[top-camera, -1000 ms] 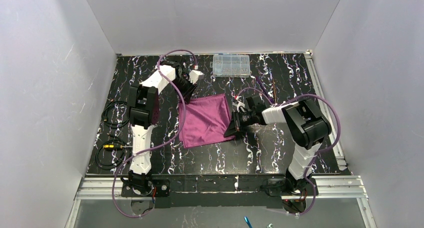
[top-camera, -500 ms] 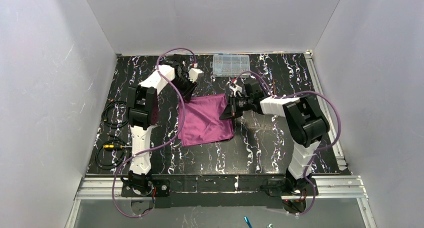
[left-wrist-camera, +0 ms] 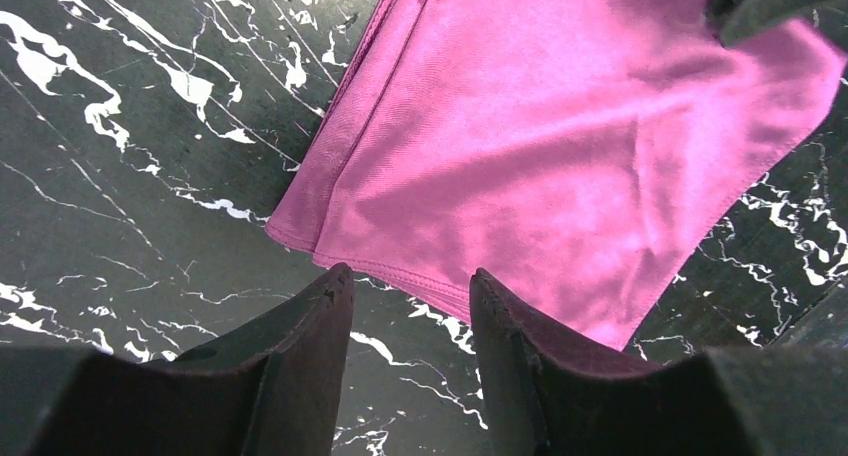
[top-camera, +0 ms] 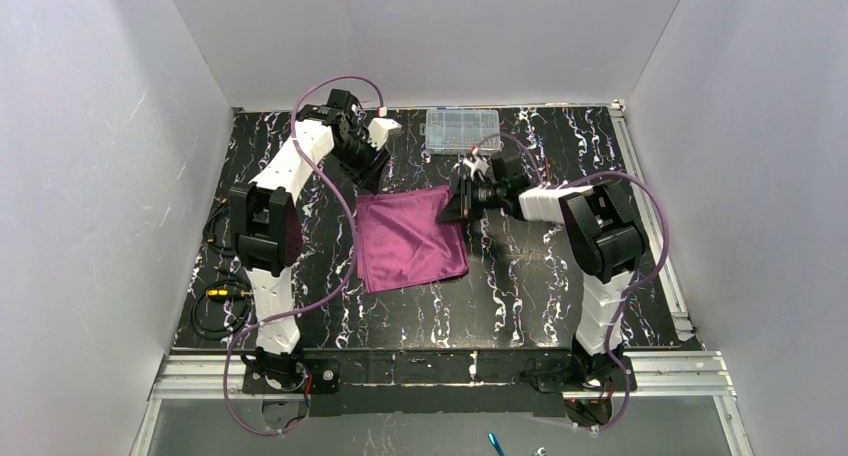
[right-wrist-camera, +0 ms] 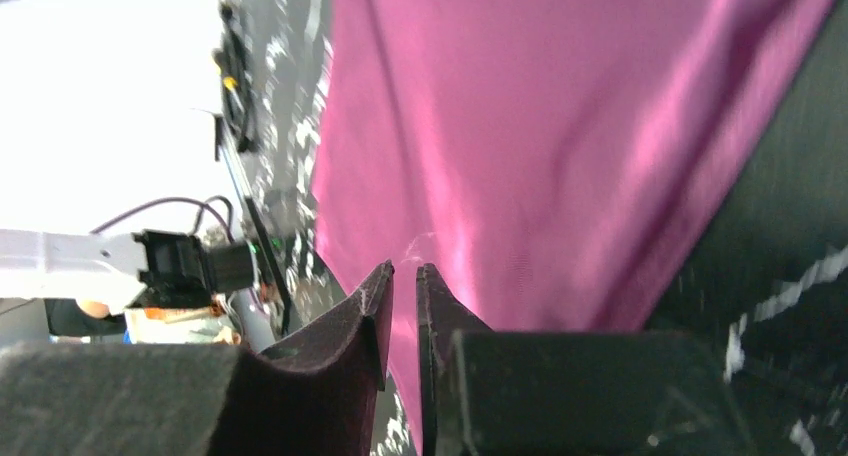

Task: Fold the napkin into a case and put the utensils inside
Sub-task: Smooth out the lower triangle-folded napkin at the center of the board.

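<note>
The plum-purple napkin (top-camera: 410,241) lies flat on the black marbled table (top-camera: 520,296), with a doubled hem along its left side in the left wrist view (left-wrist-camera: 560,146). My left gripper (top-camera: 372,182) hovers at the napkin's far left corner, open and empty (left-wrist-camera: 410,276), tips just short of the cloth's edge. My right gripper (top-camera: 449,213) is at the napkin's far right corner, jaws closed to a thin slit (right-wrist-camera: 403,269), over the cloth with nothing seen between them. The utensils do not show clearly; the right arm covers the area right of the napkin.
A clear plastic compartment box (top-camera: 462,130) stands at the back, just behind my right wrist. Black cable coils (top-camera: 228,228) lie along the table's left edge. White walls close in the back and both sides.
My right gripper has moved along the napkin's right edge from the near corner to the far corner. My left arm has stretched farther back. The napkin has barely shifted.
</note>
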